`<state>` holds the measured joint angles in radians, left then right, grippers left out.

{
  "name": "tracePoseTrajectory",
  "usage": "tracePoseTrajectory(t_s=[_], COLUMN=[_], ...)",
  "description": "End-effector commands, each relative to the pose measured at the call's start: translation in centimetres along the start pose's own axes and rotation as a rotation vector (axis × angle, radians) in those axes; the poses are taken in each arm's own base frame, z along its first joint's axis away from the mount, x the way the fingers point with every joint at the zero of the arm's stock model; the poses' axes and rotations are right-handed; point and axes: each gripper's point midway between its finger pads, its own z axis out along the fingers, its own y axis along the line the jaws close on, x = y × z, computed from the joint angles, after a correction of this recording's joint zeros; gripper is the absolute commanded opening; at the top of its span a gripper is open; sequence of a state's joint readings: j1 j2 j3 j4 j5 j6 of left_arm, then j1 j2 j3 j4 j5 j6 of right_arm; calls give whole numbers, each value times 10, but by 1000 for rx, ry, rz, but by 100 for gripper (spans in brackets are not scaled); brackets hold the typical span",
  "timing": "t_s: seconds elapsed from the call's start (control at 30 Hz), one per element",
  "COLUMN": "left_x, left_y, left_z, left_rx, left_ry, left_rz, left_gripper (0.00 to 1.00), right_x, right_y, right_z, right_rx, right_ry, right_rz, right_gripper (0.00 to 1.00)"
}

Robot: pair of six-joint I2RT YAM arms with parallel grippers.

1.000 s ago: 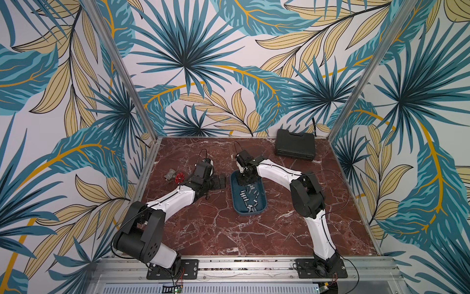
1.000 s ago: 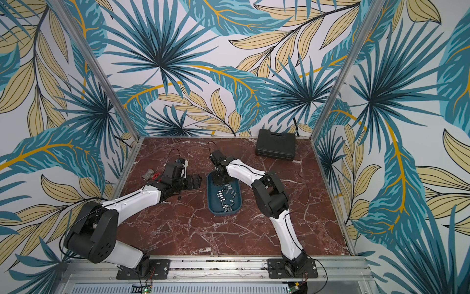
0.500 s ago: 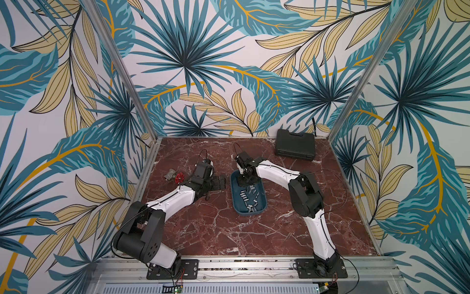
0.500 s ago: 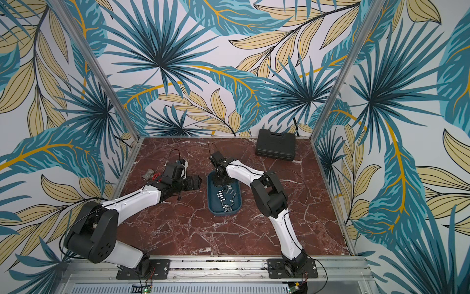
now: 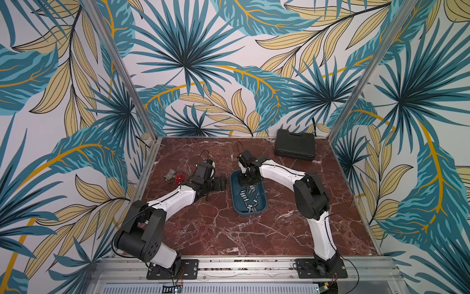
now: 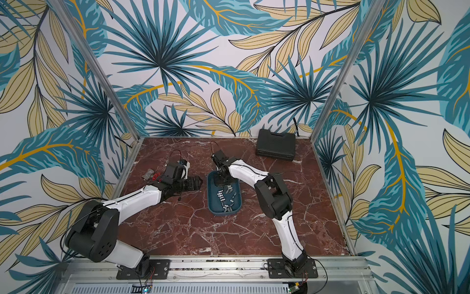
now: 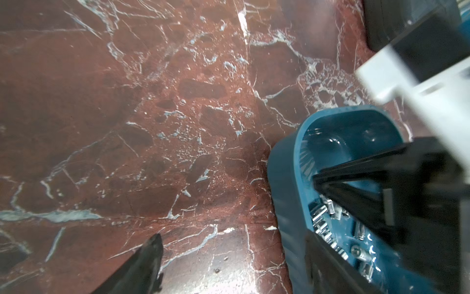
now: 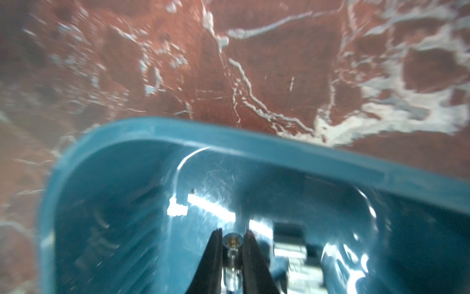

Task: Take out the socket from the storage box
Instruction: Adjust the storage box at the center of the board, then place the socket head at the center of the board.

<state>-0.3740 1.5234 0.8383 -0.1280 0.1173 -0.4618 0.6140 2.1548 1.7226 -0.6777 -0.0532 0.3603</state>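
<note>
One socket (image 8: 232, 241) newly clamped in right hand (image 8: 233, 232) inside storage box (image 8: 254, 145), left hand (image 5: 220, 183) apart

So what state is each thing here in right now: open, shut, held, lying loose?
storage box: lidless, on the table.
right pincer: down in the box, shut on a socket.
loose sockets: lying on the box floor.
left pincer: open, empty, beside the box.
black tool case: shut, lying flat.
red-wheeled valve: lying on the table, untouched.
</note>
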Motion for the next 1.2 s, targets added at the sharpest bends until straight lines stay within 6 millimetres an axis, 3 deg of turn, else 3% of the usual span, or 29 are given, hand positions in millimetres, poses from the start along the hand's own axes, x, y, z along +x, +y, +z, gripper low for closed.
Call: tracePoseTrajectory(t_s=[0.0,0.17,0.3,0.53,0.7,0.9,1.17], left_x=[-9,-8,-12,-14,-13,-15,-23], left_y=[-8,-16,-25,-38,-36,-27,-24], left_z=[5,19,28,40,41,30,11], left_rx=[10,38,57,81,66,12,-13], left_ry=[6,49,59,81,86,56,10], left_rz=[10,32,53,81,82,78,64], left_gripper=[86,83,82,82,82,84,85], right_x=[-26,-35,-32,-13,-3,3,15], right_y=[-2,-30,-60,-104,-125,-146,-157], right_z=[-48,-80,-91,-86,-84,-78,-43], right_rx=[-53,-31,17,97,162,192,215], right_ry=[-110,-171,-186,-153,-135,-110,-25], right_rz=[51,92,132,198,206,236,238], right_gripper=[15,15,15,15,15,15,15])
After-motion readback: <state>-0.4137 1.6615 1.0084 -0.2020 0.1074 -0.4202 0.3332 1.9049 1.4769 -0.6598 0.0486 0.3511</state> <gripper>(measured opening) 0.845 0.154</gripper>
